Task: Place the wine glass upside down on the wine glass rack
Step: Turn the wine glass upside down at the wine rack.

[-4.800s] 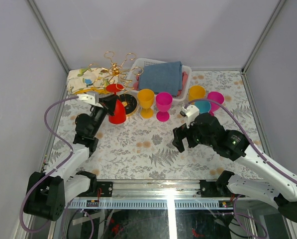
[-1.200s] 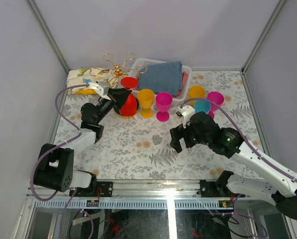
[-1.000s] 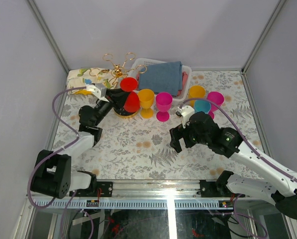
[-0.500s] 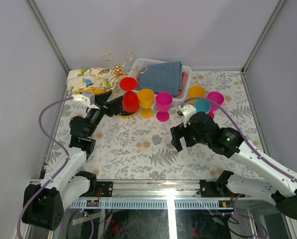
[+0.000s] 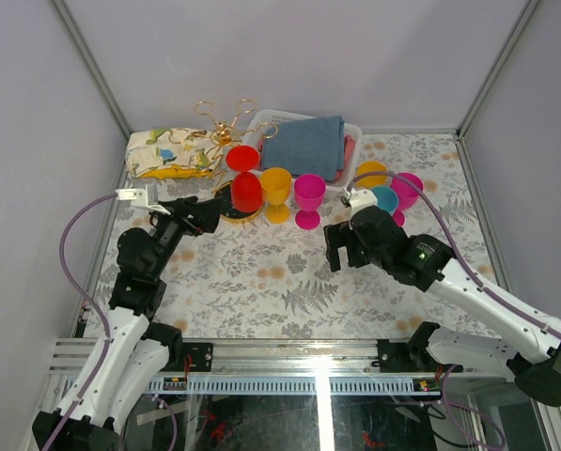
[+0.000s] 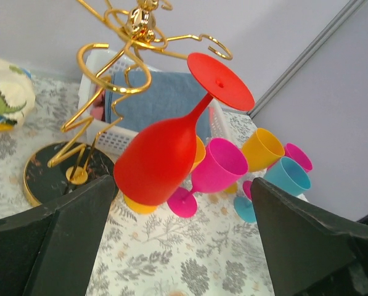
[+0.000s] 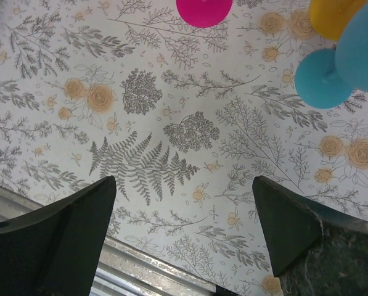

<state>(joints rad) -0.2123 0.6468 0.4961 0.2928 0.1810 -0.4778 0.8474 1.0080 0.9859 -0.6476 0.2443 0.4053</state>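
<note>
1. The red glass (image 6: 162, 157) hangs upside down on the rack (image 6: 125, 58). Its foot is uppermost against a gold arm near the post top, its bowl is lowest, and the whole glass is tilted. Whether the stem sits fully inside the arm's loop cannot be told.
2. In the top view the bowl lies over the right part of the rack's dark round base (image 6: 45, 185).
3. The rack stands at the back left of the bench (image 5: 261, 272), between a patterned pouch (image 5: 167, 153) on its left and a white basket (image 5: 350, 132) on its right.
4. The left jaws stand wide apart and hold nothing. In the wrist view both fingers (image 6: 54, 240) sit low, one on either side of the glass and clear of it. In the top view they point at the base from the left, near it.
5. A yellow glass (image 5: 276, 191) stands upright just right of the red bowl, with a pink glass (image 5: 309, 199) next along.
6. The basket holds a folded blue cloth (image 5: 303, 146).
7. The right jaws stand fully apart and are empty. They hang over bare bench in front of the pink glass.
8. A teal glass (image 5: 385, 200), a second yellow glass (image 5: 371, 174) and a magenta glass (image 5: 407, 188) cluster at the back right, just behind the right arm (image 5: 449, 277).
</note>
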